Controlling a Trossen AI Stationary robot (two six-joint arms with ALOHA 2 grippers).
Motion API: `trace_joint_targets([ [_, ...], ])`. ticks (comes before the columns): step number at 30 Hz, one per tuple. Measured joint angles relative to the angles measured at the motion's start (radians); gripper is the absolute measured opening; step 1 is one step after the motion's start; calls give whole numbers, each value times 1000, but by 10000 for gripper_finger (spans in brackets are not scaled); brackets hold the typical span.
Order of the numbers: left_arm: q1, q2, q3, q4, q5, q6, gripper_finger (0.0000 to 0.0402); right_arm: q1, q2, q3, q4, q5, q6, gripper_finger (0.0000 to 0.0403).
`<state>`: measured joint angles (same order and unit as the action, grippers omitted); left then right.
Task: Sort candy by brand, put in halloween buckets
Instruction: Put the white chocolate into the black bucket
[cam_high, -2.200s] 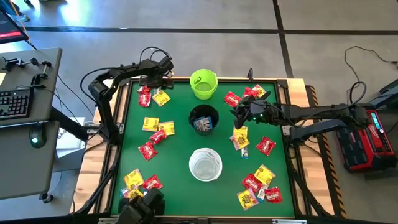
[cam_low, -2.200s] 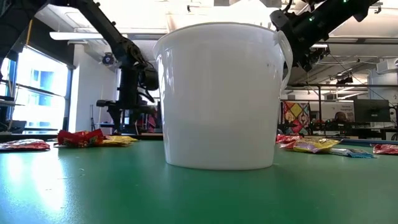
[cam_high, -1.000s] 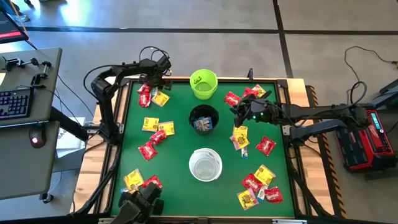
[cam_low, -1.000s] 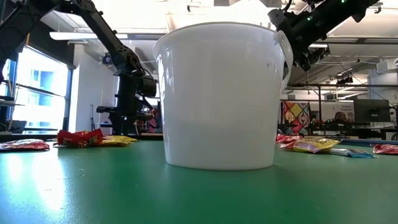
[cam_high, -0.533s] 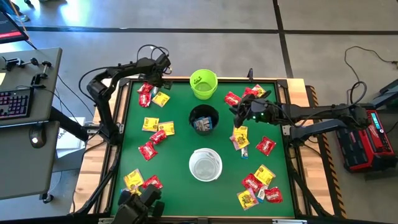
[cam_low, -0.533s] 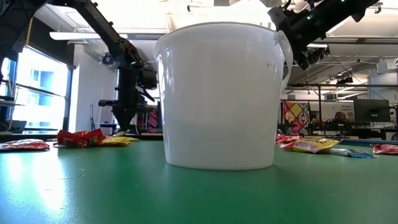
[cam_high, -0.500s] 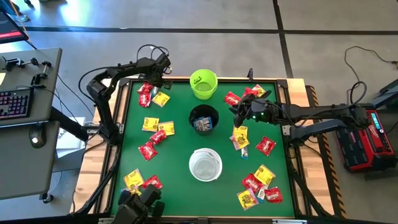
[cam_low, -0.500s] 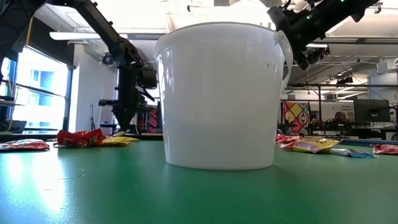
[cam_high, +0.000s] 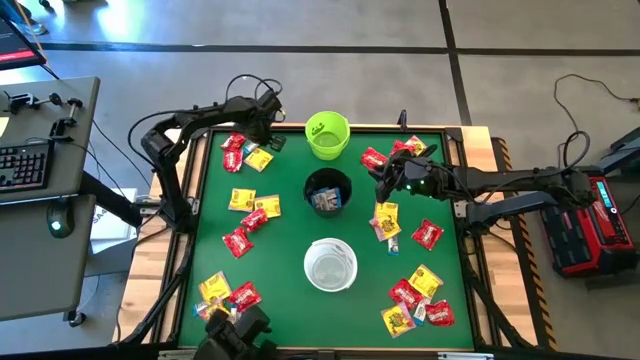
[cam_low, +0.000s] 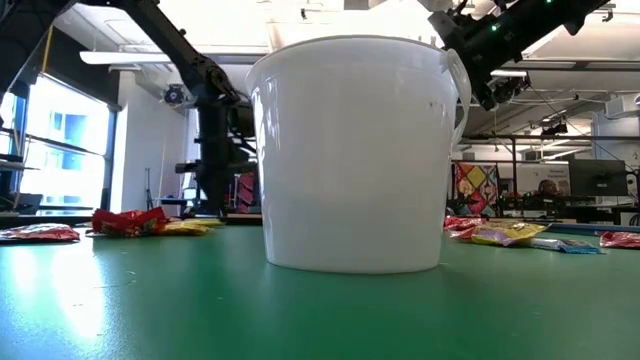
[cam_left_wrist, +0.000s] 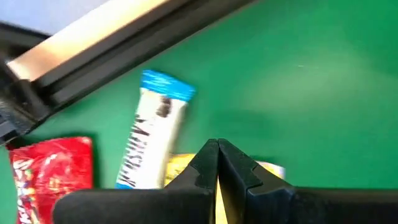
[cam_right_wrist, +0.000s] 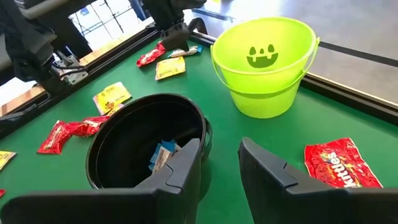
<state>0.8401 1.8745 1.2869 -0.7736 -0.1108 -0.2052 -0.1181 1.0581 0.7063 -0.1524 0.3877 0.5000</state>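
Note:
Red, yellow and blue-and-white candy packets lie scattered flat on the green mat. My left gripper (cam_high: 266, 128) is shut at the far left, its fingertips (cam_left_wrist: 217, 148) low over a yellow packet (cam_left_wrist: 268, 169), beside a blue-and-white packet (cam_left_wrist: 152, 134) and a red one (cam_left_wrist: 53, 171). My right gripper (cam_right_wrist: 221, 155) is open and empty, above the mat just right of the black bucket (cam_right_wrist: 146, 140), which holds blue-and-white packets (cam_right_wrist: 163, 153). The lime green bucket (cam_high: 327, 134) stands at the far edge. The white bucket (cam_high: 330, 265) stands near the mat's middle. My left gripper's shut fingertips stand right over the yellow packet (cam_left_wrist: 177, 163), pointing down at it. I cannot tell whether they touch it, because the fingers themselves hide the spot.
Packet clusters lie at the left (cam_high: 250, 212), near left (cam_high: 228, 292), right (cam_high: 388, 222) and near right (cam_high: 415, 300). A red packet (cam_right_wrist: 339, 162) lies beside my right gripper. A raised frame (cam_left_wrist: 93, 46) rims the mat. The white bucket (cam_low: 355, 150) fills the low view.
My left gripper has moved a little toward the table's right edge, staying low over the far-left candy cluster. My right gripper has kept still.

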Motion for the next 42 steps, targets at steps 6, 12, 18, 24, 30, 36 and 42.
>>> trace_joint_targets([
  [6,-83,-79,0,39,16,1,0,0,0,0,0,24,-58,99],
  [12,-154,-198,1,16,42,-27,0,0,1,0,1,24,-30,99],
  [18,-181,-247,3,-13,14,20,3,0,2,0,2,-26,-117,99],
  [24,-124,-177,2,-49,-51,8,47,-6,2,0,3,-44,-115,99],
  [30,-67,-70,2,-43,-57,85,107,-6,2,0,3,-31,-101,99],
  [36,-48,12,2,-37,-174,89,153,-6,3,0,3,-13,-54,99],
  [42,-48,45,1,24,-245,97,183,-6,3,0,3,3,-29,99],
])
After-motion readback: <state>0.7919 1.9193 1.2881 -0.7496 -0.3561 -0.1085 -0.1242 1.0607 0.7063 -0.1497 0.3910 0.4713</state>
